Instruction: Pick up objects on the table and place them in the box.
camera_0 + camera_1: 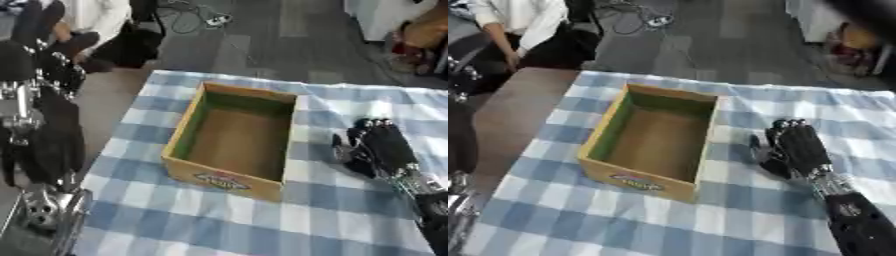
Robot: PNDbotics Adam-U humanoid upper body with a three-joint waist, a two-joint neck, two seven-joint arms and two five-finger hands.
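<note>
At the far left, the left arm (39, 125) is seen raised beside the table; its hand cannot be made out, so nothing is said of its fingers. Toward the middle, the cardboard box (229, 176) stands open on the blue checked cloth (175, 220), and its inside appears bare. To the right, the right hand (796, 147) lies just beside the box, fingers curled and held together, with nothing held. No loose object is shown on the cloth, though one may be hidden under the palm. The step is judged to be a reach; next, an object must be located and grasped.
</note>
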